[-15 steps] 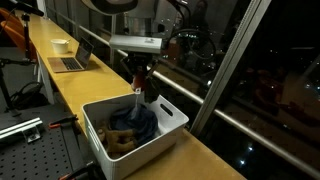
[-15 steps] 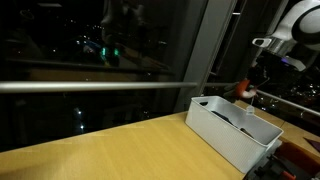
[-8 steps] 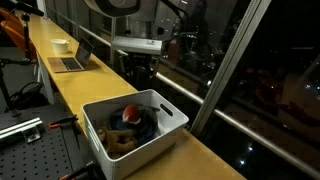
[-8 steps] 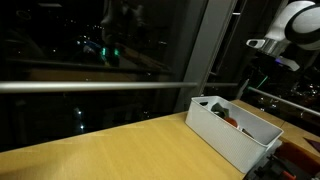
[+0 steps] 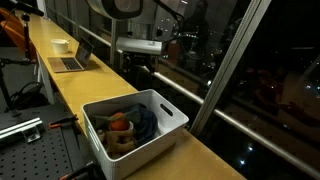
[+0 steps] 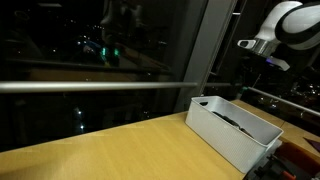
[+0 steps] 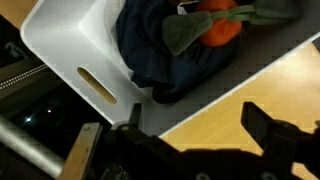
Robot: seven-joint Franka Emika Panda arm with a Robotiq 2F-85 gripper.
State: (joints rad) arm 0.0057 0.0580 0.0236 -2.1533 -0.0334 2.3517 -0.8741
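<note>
Wrist view had the gripper with its jaws spread wide and nothing between them, hanging well clear of the white bin. Down in that bin lay the orange toy with its green leaves, resting on a dark blue cloth, apart from the fingers. In an exterior view the gripper hung above the bin's far side, the toy low inside it.

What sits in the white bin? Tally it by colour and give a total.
Dark blue cloth: 1
Orange toy with green leaves: 1
Tan item, kind unclear: 1
Total: 3
</note>
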